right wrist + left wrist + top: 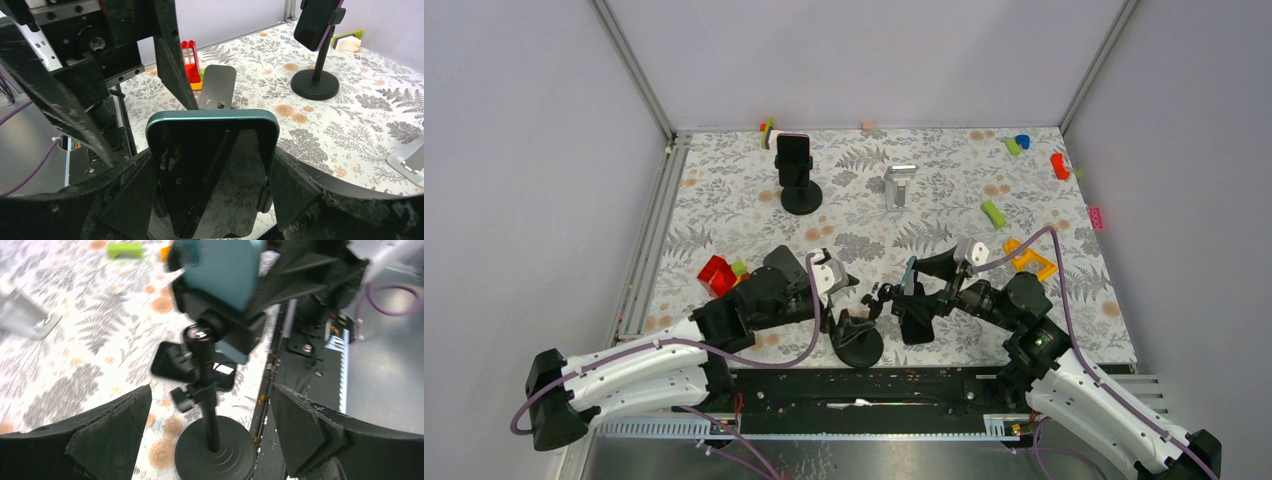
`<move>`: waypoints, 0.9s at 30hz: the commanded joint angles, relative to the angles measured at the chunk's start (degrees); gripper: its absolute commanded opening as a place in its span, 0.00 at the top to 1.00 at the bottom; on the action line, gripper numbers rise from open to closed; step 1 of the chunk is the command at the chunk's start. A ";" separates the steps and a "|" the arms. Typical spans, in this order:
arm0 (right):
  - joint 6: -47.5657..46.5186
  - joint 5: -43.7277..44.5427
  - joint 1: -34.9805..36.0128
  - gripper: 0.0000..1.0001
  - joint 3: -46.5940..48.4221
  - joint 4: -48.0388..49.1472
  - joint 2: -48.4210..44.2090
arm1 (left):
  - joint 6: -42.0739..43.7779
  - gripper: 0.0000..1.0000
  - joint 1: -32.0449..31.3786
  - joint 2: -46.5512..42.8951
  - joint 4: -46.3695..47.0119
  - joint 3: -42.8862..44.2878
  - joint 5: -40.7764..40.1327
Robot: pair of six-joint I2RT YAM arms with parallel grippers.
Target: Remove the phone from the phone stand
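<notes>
Sitting upright in the clamp [220,315] of the black phone stand [210,390], the teal phone [212,175] has not yet left its cradle. The stand is the one between the two arms.

The right gripper [212,155] reaches in above the stand's round base [215,450], and its fingers [125,200] are pressed against the phone's two long edges. The jaws are only as wide as the phone. This looks like the hold meant to pull the phone up out of the clamp.

The left gripper [210,389] faces the stand from the other side. Its fingers [110,425] are spread as wide as they go, one on each side of the pole. They touch nothing and hold nothing. Its placement suggests it is there to steady the stand, but with the jaws this far apart the base is free to lift or tip with the phone.

Far beyond this stand, a second stand [797,175] carries a dark phone, and neither arm is near it.
</notes>
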 commanded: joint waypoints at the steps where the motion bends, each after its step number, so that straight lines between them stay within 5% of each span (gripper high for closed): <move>1: 4.85 -3.20 0.04 1.00 -0.85 -1.09 -0.43 | -9.54 0.01 0.58 0.56 -1.43 3.71 -16.08; 8: 5.54 -5.13 0.11 1.00 -1.60 -0.23 -2.25 | -9.96 0.01 1.84 2.46 -1.60 6.10 -14.52; 19: 5.67 -7.87 0.09 1.00 -1.74 0.21 -3.59 | -0.79 0.02 1.93 6.31 -0.64 7.31 7.58; 27: 0.52 -17.19 0.05 1.00 -0.52 2.43 -2.72 | 6.78 0.06 1.93 11.07 -6.42 13.72 14.61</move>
